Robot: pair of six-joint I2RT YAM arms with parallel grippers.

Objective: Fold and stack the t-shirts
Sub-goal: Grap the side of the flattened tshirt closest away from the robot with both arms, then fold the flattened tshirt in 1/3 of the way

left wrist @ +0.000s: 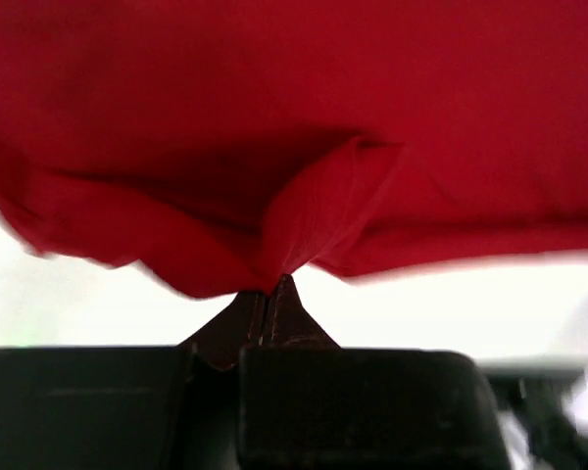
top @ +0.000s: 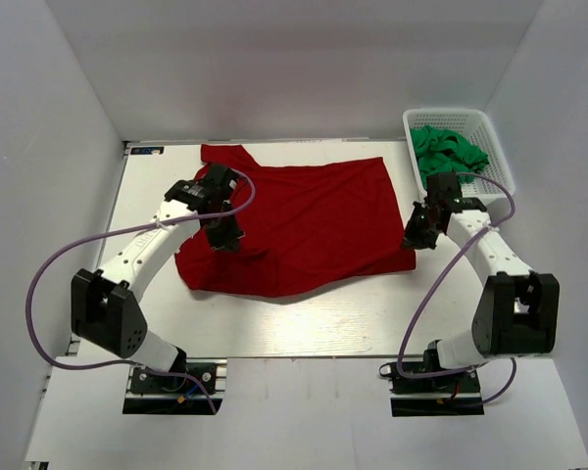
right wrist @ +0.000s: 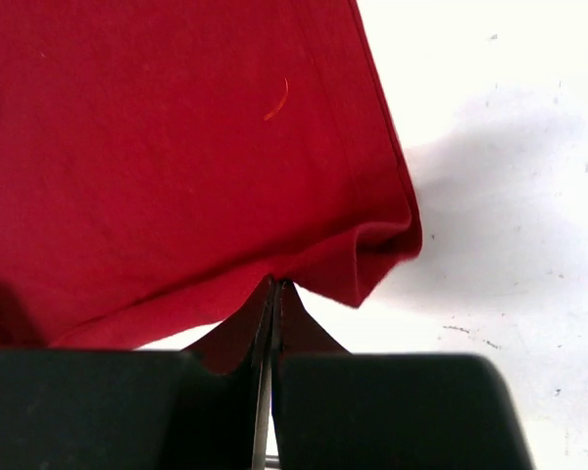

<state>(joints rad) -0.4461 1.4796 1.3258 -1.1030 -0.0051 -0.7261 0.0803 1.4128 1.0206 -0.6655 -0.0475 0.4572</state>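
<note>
Red t-shirt (top: pixel 314 220), pinched, left tool (top: pixel 227 240), right tool (top: pixel 415 238)

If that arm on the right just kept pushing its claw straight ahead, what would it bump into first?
The red t-shirt: the right gripper is shut on its edge, and the cloth spreads right ahead. Depth is unclear, but it would likely just bunch that fabric.

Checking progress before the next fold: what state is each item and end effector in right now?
red t-shirt: unfolded, mostly flat on table, pinched at both sides
green t-shirts: crumpled in basket
basket: upright, far right corner
left end effector: shut on red t-shirt
right end effector: shut on red t-shirt
</note>
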